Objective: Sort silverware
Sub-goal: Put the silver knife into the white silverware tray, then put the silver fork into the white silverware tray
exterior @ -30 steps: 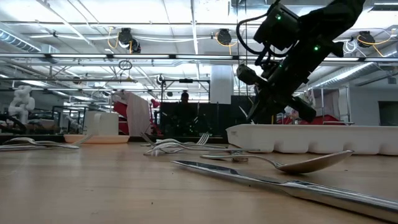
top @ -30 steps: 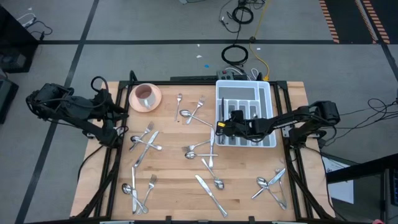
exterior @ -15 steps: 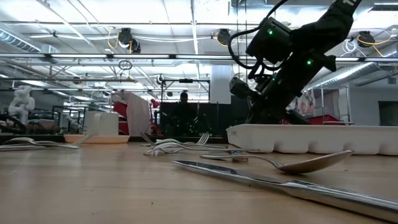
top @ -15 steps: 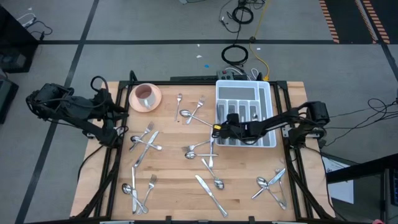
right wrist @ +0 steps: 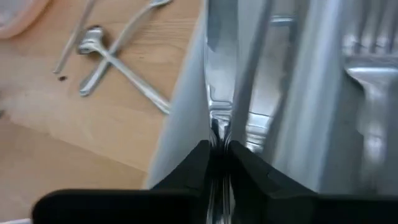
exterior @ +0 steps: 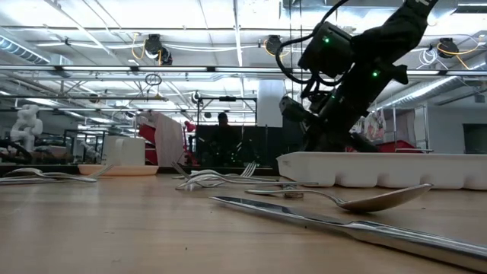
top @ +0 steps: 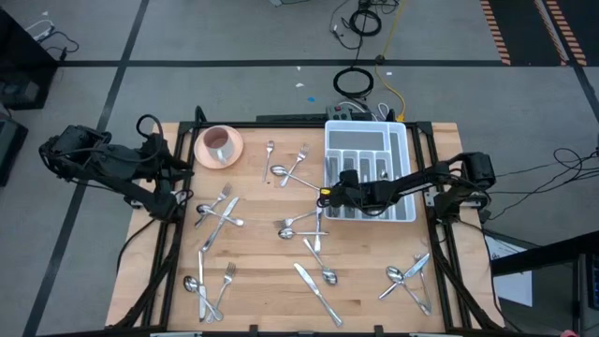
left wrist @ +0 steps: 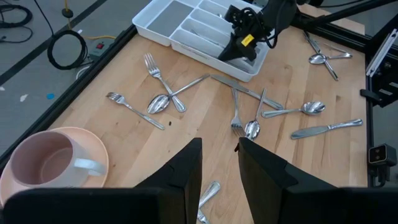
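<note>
Silverware lies scattered over the wooden table: forks and spoons [top: 290, 170], [top: 221, 210], [top: 210, 285], a knife [top: 314, 290] and a crossed group [top: 412, 275]. My right gripper [top: 329, 197] reaches down into the white tray [top: 404, 140] at its left side and is opening around a knife [right wrist: 221, 74]. More pieces, a fork [right wrist: 373, 81] among them, lie in the tray's other compartments. At the table's left edge my left gripper [left wrist: 221, 168] hangs open and raised, with nothing between its fingers. My right gripper is parting its two fingertips around the knife's handle [right wrist: 217, 135]. The fingers slant downward and lie along the knife, which runs on ahead of them. Its blade [right wrist: 221, 56] lies in the compartment beside the tray's left wall [right wrist: 180, 118].
A pink cup on a pink saucer [top: 219, 144] stands at the far left corner. Bare wood shows between the heaps in the middle [top: 267, 243]. In the low view a knife [exterior: 335, 224] and a spoon [exterior: 365, 199] lie close in front of the tray wall [exterior: 380, 169].
My right gripper has sunk and gone a little toward the table's left edge, bringing the knife down into the tray's left compartment. It has then begun to open.
</note>
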Tool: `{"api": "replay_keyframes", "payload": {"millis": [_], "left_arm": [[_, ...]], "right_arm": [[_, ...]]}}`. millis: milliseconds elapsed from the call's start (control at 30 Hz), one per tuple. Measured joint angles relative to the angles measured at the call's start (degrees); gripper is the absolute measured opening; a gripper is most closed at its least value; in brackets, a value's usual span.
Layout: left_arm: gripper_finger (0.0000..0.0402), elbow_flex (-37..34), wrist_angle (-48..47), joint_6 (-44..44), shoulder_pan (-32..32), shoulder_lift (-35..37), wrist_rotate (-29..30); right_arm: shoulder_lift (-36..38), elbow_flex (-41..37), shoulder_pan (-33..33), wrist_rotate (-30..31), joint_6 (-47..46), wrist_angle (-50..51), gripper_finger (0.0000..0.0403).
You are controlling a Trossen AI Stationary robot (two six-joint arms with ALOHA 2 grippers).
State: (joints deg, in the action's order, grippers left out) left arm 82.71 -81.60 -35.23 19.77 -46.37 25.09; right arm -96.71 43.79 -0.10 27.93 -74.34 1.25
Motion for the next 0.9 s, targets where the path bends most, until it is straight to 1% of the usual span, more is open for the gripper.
{"api": "replay_keyframes", "payload": {"millis": [67, 167, 233, 333, 400, 533, 633, 700, 800, 900], "left_arm": [[0.0109, 0.0, 0.0, 0.3, 0.0, 0.0, -0.1], [0.0109, 0.0, -0.2, 2.6, 0.0, -0.3, -2.0], [0.0109, 0.0, -0.4, 4.1, 0.0, -1.0, -4.2], [0.0112, 0.0, -0.5, 6.2, 0.0, -2.8, -9.0], [0.0117, 0.0, -0.5, 6.1, 0.0, -5.1, -12.5], [0.0126, -0.6, 0.4, -2.2, 0.4, -10.3, -16.6], [0.0128, -2.7, 0.8, -3.3, 3.8, -14.0, -19.1], [0.0128, -4.9, 1.0, -3.1, 6.9, -16.2, -19.4], [0.0128, -9.9, 2.6, -1.9, 10.1, -18.9, -19.3], [0.0128, -16.7, 8.7, -1.0, 11.8, -19.4, -19.4]], "right_arm": [[0.0, 0.7, 0.0, -1.0, 1.5, 0.3, 0.0083], [0.3, 2.5, 0.1, -1.3, 5.1, 1.4, 0.0128], [1.5, 4.5, 0.2, -1.5, 7.8, 1.6, 0.0154], [4.2, 7.7, 0.2, -1.4, 13.5, 6.2, 0.0179], [6.3, 10.6, 0.2, -1.3, 17.6, 10.7, 0.0187], [11.0, 18.7, 0.5, -0.7, 24.3, 22.1, 0.0188], [13.3, 25.1, 1.8, 2.3, 30.0, 29.8, 0.0188], [15.1, 29.1, 3.0, 3.7, 33.6, 34.1, 0.0189], [17.7, 34.1, 4.9, 3.9, 37.3, 38.1, 0.0191], [20.0, 36.9, 7.0, 4.1, 39.1, 39.5, 0.0192]]}}
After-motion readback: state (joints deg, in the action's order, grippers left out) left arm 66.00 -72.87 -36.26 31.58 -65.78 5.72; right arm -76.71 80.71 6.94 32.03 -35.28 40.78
